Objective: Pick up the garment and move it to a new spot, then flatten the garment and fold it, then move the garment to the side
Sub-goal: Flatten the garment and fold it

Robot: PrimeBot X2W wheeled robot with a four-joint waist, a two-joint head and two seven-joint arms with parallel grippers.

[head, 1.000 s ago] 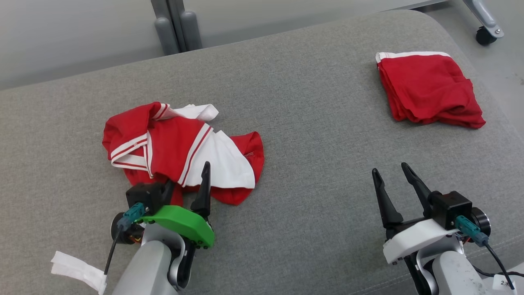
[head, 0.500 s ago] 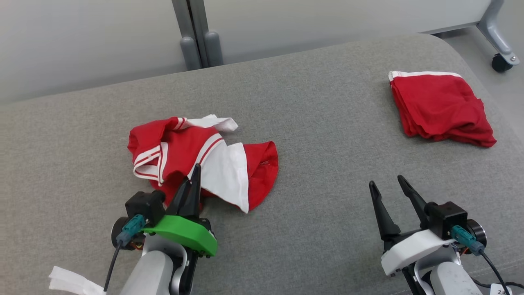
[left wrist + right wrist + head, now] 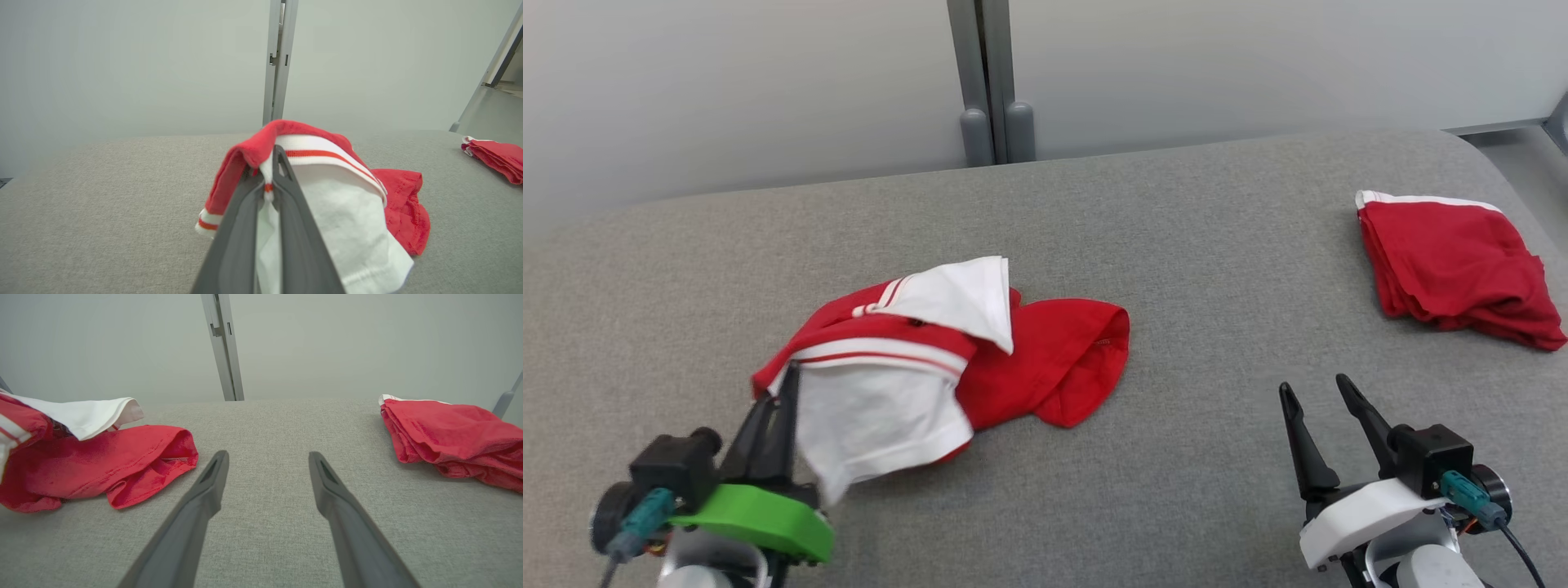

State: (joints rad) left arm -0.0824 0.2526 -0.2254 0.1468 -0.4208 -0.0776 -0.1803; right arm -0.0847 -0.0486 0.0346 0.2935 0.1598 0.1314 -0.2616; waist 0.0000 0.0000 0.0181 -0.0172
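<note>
Head view: left gripper (image 3: pixel 786 384) jaws are clamping the garment (image 3: pixel 1013 367) at its near-left edge, rest trailing right across the tabletop (image 3: pixel 1217 286). Left wrist view: cloth is draping over the pinch. Right wrist view: right gripper (image 3: pixel 267 457) (farther arm) is hovering, jaws apart, garment leftward.

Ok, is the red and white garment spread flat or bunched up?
Bunched up: the garment lies crumpled in overlapping layers on the cushion, one edge pinched in the shut left gripper.

Left gripper (image 3: pixel 786 382) pinched closed on the raised near edge of crumpled red-and-white fabric garment (image 3: pixel 1045 359) on grey fabric-covered bench (image 3: pixel 1192 327). Right gripper (image 3: pixel 1315 389) spread wide, empty. Folded red cloth garment (image 3: pixel 1454 269) far right.
</note>
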